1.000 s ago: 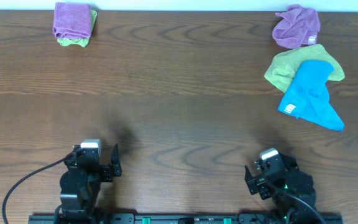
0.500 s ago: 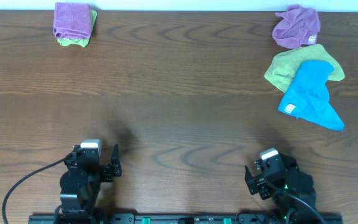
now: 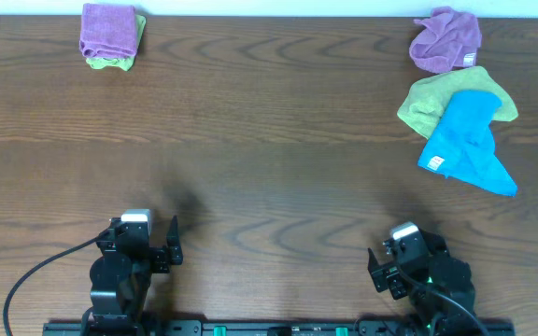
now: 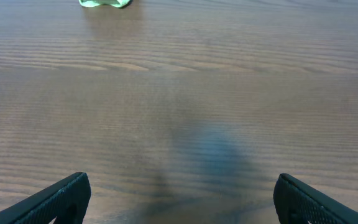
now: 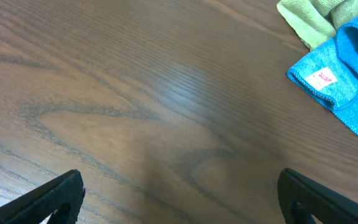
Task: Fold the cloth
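- Overhead view puts the crumpled bright blue microfibre cloth (image 3: 465, 140) at the far right of the dark wood-grain table (image 3: 269, 159). It lies unfolded, with a small white label (image 5: 324, 78) at its near left corner.
- Under it, and partly covered by it, sits a rumpled lime-green cloth (image 3: 432, 101). A bunched purple cloth (image 3: 446, 39) lies just beyond that, by the table's far edge.
- Over in the far left corner, a folded purple towel (image 3: 108, 30) rests on a folded green towel (image 3: 110, 63).
- On the near edge, the right gripper (image 5: 179, 205) has its fingers spread wide over bare wood, holding nothing. The blue cloth's labelled corner is ahead of it and to the right, well apart.
- The left gripper (image 4: 182, 205) is likewise spread wide and empty above bare wood, far from every cloth.
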`<move>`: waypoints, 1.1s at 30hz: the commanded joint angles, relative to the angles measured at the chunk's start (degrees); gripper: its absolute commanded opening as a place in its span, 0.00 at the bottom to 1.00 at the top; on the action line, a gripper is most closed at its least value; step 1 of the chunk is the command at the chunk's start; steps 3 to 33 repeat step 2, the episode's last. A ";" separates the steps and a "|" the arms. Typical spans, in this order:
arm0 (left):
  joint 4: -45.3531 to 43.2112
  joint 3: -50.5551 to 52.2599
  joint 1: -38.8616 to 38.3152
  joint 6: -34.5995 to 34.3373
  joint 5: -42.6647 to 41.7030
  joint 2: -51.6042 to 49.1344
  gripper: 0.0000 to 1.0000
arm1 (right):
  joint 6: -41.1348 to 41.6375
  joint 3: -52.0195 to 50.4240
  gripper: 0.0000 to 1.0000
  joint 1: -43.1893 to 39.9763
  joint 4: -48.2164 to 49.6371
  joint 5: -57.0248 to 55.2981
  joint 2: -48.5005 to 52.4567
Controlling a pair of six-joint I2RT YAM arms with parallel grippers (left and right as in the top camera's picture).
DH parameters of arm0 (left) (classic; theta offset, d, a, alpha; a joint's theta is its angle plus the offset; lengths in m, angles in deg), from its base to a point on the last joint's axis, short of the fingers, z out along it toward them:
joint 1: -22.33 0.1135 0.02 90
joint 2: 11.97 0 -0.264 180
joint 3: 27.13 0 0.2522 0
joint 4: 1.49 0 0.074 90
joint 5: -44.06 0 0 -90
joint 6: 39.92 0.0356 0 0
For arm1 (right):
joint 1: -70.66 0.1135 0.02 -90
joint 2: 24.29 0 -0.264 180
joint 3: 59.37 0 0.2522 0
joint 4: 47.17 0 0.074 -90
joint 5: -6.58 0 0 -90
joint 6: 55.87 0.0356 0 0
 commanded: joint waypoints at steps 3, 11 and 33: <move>-0.24 0.76 0.35 -0.61 0.37 0.44 0.95 | -1.01 -0.79 0.99 -0.17 -0.04 -0.57 -0.61; -0.24 0.76 0.35 -0.61 0.37 0.44 0.95 | -1.01 -0.79 0.99 -0.17 -0.04 -0.57 -0.61; -0.24 0.76 0.35 -0.61 0.37 0.44 0.95 | -1.01 -0.79 0.99 -0.17 -0.04 -0.57 -0.61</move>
